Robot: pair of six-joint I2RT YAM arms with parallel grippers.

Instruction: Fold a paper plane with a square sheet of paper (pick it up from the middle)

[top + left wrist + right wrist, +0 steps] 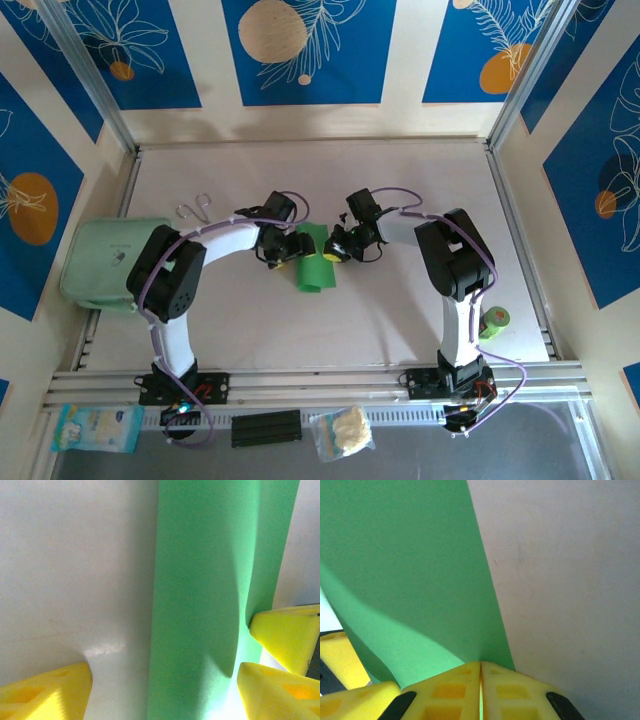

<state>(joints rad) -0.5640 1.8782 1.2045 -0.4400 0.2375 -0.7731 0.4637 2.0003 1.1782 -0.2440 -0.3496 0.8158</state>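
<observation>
The square sheet of paper [313, 262], central on the table [420, 190]: right fingers [452, 690] pinch its edge, left fingers [47, 692] wide.

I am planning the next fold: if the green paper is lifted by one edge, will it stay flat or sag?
Probably sag: the green paper bows softly beside the right gripper, whose jaws pinch its edge. It looks thin and light, so a push would likely slide or crumple it on the table.

Mint pouch [100, 262] lies left, small green roll [494, 322] right.
</observation>
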